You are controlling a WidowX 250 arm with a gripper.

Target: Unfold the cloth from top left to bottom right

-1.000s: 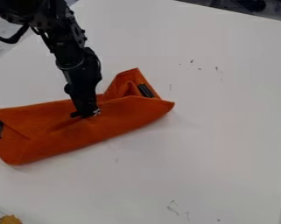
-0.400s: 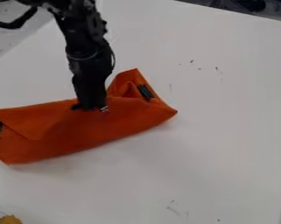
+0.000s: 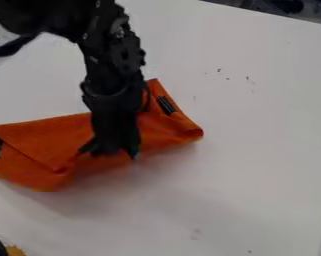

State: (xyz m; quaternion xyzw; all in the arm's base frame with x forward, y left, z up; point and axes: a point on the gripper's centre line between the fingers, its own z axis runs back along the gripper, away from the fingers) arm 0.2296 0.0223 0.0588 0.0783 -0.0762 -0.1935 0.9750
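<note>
Arm [image 3: 114,60]: slants down from upper left, claw [image 3: 109,152] pointing down
Claw: fingers spread wide
Cloth [image 3: 46,142]: under the claw, extending to both sides
Change: claw has moved nearer the cloth's front edge, now bunched left of it

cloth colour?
Plain orange, with black patches at its ends; camera view shows it.

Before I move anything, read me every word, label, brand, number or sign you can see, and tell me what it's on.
No text that I can read.
Orange cloth: its black patches show no lettering I can make out.
White table: small dark marks, too faint to tell as letters or numbers.
</note>
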